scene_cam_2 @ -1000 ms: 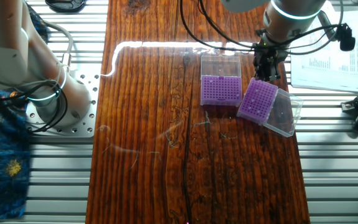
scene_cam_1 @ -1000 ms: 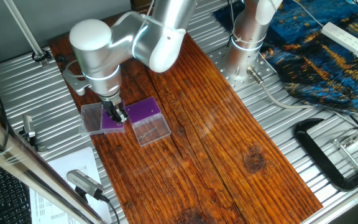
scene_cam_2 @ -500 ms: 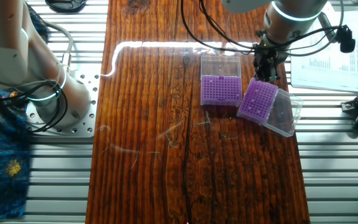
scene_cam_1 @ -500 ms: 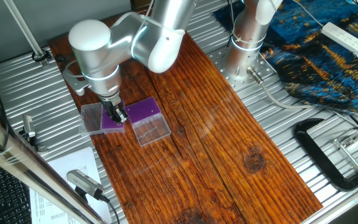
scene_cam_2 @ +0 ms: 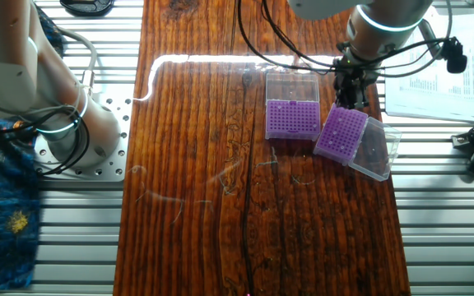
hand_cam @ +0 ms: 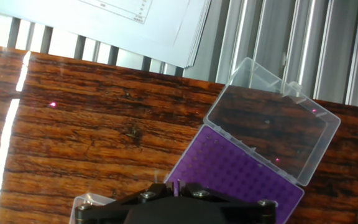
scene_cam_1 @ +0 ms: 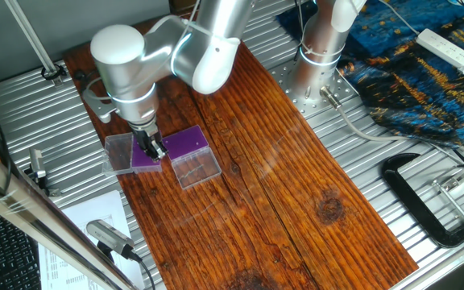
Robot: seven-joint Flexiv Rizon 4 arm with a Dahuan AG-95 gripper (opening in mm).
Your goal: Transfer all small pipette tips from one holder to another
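Note:
The darker, flatter purple rack (scene_cam_2: 341, 131) lies tilted, its smaller clear lid (scene_cam_2: 375, 150) open beside it. It also shows in one fixed view (scene_cam_1: 144, 159) and in the hand view (hand_cam: 241, 177). The lighter, boxy rack (scene_cam_2: 293, 119) stands to its left with its large clear lid (scene_cam_2: 292, 85) open; it also shows in one fixed view (scene_cam_1: 188, 142). My gripper (scene_cam_2: 352, 99) hangs over the near edge of the darker rack. In the hand view my gripper (hand_cam: 176, 184) has its fingers almost together on a thin pale sliver, seemingly a small pipette tip. I cannot make out tips in the racks.
Printed paper (scene_cam_2: 430, 78) lies on the ribbed metal bench beside the darker rack. The wooden board (scene_cam_2: 220, 205) carries both racks. A second arm's base (scene_cam_2: 64, 123) stands off the board's other side. A black clamp (scene_cam_1: 425, 201) lies on the bench.
The gripper has stayed still above the darker rack. Both racks and lids have stayed where they were.

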